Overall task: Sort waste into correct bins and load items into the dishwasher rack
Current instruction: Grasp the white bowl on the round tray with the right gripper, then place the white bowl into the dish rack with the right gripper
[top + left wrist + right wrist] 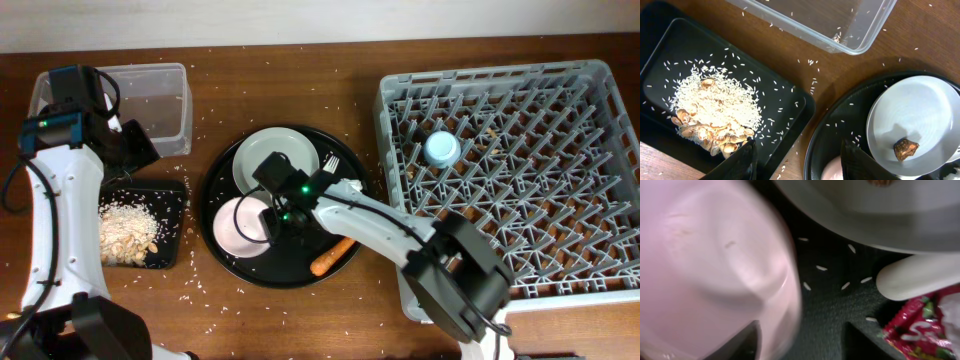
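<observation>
Reaching in over the large round black tray (213, 205), the right end effector (802, 341) sat low at the pale pink bowl (236, 226). Its jaws were half open and closing, and in the right wrist view the bowl's rim lay between them; whether either finger touched it could not be told. Beside the bowl on the same tray lay the pale grey-green round plate (275, 152) with the small brown food chunk (905, 148) on it. The white plastic fork (331, 161) lay at the plate's right edge, the orange carrot (330, 259) near the tray's lower rim, and the red crinkled wrapper (920, 326) just beside the right finger.

The left end effector (800, 161) hung near the back edge of the black rectangular tray — jaws half open, nothing held. Below it the shallow black rectangular tray (785, 107) held the beige oat-like food scraps (705, 134) on a heap of white rice grains (720, 97). The clear plastic rectangular tub (160, 100) stood just behind that tray. Well apart on the right, the large square grey plastic crate (520, 190) carried the small light-blue cup (441, 149) among its pegs.
</observation>
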Robot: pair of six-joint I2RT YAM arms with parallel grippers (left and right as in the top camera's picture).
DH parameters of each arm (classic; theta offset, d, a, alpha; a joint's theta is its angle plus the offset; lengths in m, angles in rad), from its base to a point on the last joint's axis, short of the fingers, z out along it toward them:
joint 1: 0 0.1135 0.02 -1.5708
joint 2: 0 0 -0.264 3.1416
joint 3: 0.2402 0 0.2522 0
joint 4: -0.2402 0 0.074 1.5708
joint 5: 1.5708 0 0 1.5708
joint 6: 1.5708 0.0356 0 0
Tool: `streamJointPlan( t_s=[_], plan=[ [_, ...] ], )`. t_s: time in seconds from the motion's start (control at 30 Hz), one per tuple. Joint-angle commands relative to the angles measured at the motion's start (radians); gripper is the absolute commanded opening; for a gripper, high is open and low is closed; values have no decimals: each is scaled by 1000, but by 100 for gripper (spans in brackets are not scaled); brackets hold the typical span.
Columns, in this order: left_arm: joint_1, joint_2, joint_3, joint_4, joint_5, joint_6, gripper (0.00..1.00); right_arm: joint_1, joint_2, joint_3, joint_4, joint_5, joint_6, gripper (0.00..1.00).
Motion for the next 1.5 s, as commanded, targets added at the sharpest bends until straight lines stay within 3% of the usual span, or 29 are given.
streamJointPlan(
  t_s=[0.0, 0.1, 0.13, 0.3, 0.37, 0.47, 0.6, 0.7, 0.83, 0.93, 1.17, 1.4, 1.43, 1.47],
  plan=[
    [3, 2, 1, -9, 11, -10, 53, -9, 24, 55, -3, -31, -2, 38],
    [0, 3, 0, -13, 11, -10, 53, -21, 24, 55, -5, -38, -1, 11],
    [1, 3, 0, -14, 10, -10, 53, -27, 24, 59, -9, -45, -1, 6],
    [-3, 3, 0, -12, 10, -10, 54, -86, -57, 237, -215, 43, -31, 4],
    [-2, 3, 0, -9, 11, -10, 54, -132, -137, 354, -363, 254, -40, 4],
    [-2, 3, 0, 12, 11, -10, 54, -247, -241, 433, -470, 865, -31, 4],
    [-2, 3, 0, 18, 11, -10, 54, -408, -162, 431, -344, 1396, -44, 4],
    [-2, 3, 0, 31, 11, -10, 54, -511, -22, 431, -210, 1553, -208, 4],
    [-2, 3, 0, 37, 11, -10, 54, -591, 112, 432, -77, 1626, -352, 4],
    [-2, 3, 0, 37, 11, -10, 54, -631, 164, 431, -56, 1618, -355, 4],
    [-2, 3, 0, 39, 11, -10, 54, -612, 174, 431, -107, 1349, -354, 4],
    [-2, 3, 0, 40, 11, -10, 54, -581, 174, 430, -208, 1283, -354, 6],
    [-2, 3, 0, 41, 11, -10, 54, -566, 174, 430, -228, 1283, -354, 15],
    [-2, 3, 0, 42, 11, -10, 54, -545, 174, 430, -254, 1283, -354, 41]
  ],
)
